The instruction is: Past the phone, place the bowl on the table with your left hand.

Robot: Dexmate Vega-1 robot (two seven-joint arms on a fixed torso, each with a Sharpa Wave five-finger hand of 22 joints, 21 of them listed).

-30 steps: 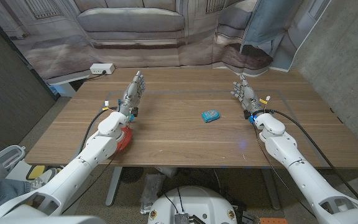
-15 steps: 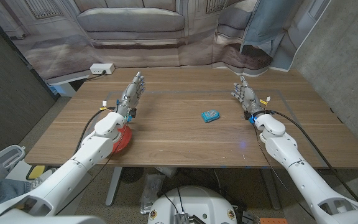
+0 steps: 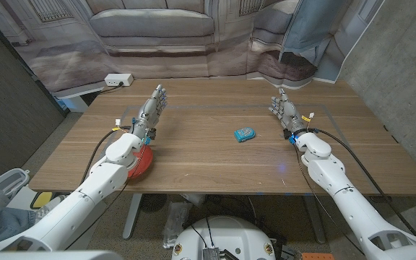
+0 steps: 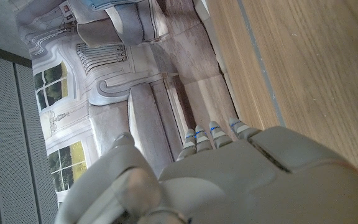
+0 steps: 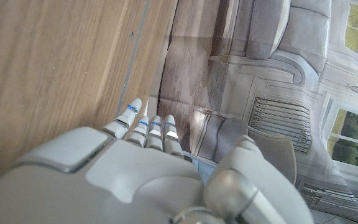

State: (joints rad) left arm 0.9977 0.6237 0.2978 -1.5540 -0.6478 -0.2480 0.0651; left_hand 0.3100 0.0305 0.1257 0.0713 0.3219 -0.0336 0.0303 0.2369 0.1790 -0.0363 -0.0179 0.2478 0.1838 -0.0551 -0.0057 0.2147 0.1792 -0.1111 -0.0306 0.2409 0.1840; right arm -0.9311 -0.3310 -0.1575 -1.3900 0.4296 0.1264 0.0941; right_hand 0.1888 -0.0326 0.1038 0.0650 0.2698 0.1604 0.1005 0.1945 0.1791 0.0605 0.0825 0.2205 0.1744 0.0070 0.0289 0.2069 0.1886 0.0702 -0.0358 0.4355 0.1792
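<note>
- The bowl [image 3: 141, 162], red, sits at the near left edge of the surface [image 3: 208, 155], mostly hidden under the left forearm. It looks close to the lip, so a careless sweep of that arm could knock it off the surface.
- The left robot hand [image 3: 152, 110] stands beyond the bowl with its fingers [image 4: 211, 134] straight and apart, gripping nothing. To reach the bowl it must pull back toward the robot. I judge the elbow and forearm, now right over the bowl, the likeliest thing to bump it.
- How the bowl lies, upright or tipped, cannot be told from here. A grasp planned on a guess could slip off the rim.
- The phone [image 3: 245, 134], a small blue object, lies right of centre, well apart from the bowl. The bowl has to travel across and past it. A low carry could clip the phone and shove it.
- Reaching past the phone with the left arm is a long stretch. The risk is setting the bowl down short, beside the phone rather than beyond it, or dropping it from height.
- The right robot hand [image 3: 283, 110] stands just beyond and right of the phone, fingers extended and loosely together, empty. It sits near the likely drop spot, so the bowl or left arm could strike it.
</note>
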